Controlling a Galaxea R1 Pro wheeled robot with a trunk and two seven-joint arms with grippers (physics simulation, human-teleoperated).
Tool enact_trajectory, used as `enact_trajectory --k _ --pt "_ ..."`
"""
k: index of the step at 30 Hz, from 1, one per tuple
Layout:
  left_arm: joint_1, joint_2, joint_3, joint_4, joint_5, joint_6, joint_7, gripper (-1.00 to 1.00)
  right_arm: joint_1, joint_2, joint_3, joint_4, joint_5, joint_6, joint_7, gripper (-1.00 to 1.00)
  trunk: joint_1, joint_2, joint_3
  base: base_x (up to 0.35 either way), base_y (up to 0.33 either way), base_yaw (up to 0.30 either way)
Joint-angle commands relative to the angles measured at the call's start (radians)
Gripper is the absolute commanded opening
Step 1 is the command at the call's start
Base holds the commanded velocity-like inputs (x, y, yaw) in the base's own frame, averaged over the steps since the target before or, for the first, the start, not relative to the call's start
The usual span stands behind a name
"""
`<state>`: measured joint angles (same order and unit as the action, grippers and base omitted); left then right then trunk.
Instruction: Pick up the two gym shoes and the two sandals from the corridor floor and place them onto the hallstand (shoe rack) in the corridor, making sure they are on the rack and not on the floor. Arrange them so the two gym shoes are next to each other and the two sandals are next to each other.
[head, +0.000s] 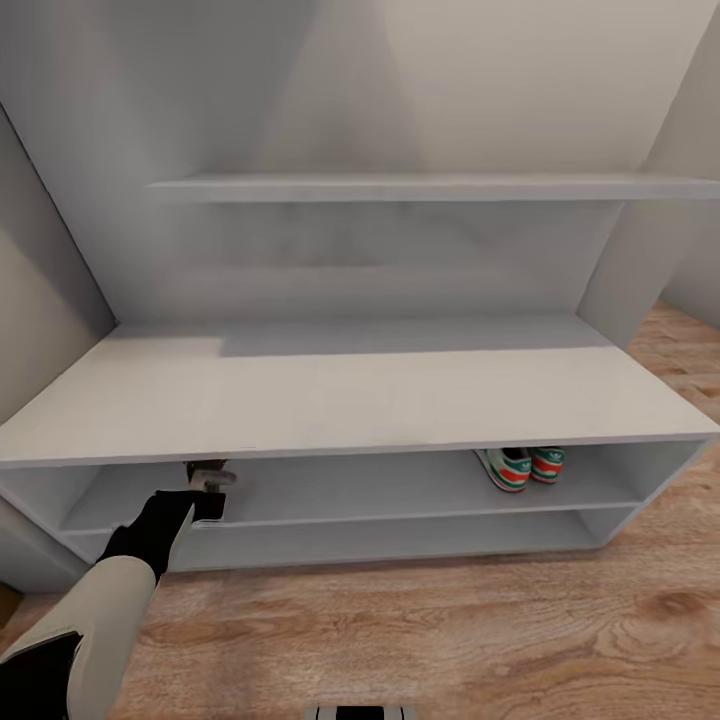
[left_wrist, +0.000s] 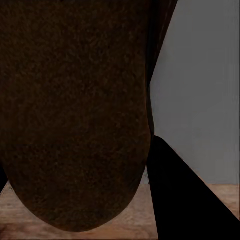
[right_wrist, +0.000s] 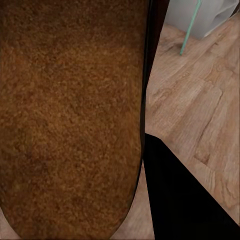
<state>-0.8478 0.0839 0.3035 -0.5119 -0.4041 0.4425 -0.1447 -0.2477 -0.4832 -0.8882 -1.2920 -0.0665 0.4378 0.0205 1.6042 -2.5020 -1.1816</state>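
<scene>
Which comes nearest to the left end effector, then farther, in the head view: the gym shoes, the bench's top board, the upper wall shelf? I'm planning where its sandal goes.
From the left end effector, reaching under the bench's left end:
1. Bench top board, just above it.
2. Gym shoes, on the same shelf level, toward the right end.
3. Upper wall shelf, high on the back wall.

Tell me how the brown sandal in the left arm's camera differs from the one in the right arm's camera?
The left arm's sandal looks darker, in shade, with the grey shoe rack behind it. The right arm's sandal looks brighter orange-brown, with wood floor behind it. Both show a rough, rounded brown surface close beside a black finger.
</scene>
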Motion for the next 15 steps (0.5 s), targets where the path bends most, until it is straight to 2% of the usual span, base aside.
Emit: enact_trajectory --k 1,15 --pt "0.0 0.0 0.006 -0.002 -0.013 0.004 -0.01 -1.0 -0.001 0.0 -0.002 -0.001 -0.01 0.006 0.0 -1.0 0.0 0.0 -0.001 0.212 0.0 0.0" --pt "0.0 0.001 0.007 -0.001 -0.013 0.004 -0.012 -1.0 -0.001 0.0 -0.002 -0.001 -0.01 0.006 0.0 -1.0 0.0 0.0 -0.001 0.037 0.0 0.0"
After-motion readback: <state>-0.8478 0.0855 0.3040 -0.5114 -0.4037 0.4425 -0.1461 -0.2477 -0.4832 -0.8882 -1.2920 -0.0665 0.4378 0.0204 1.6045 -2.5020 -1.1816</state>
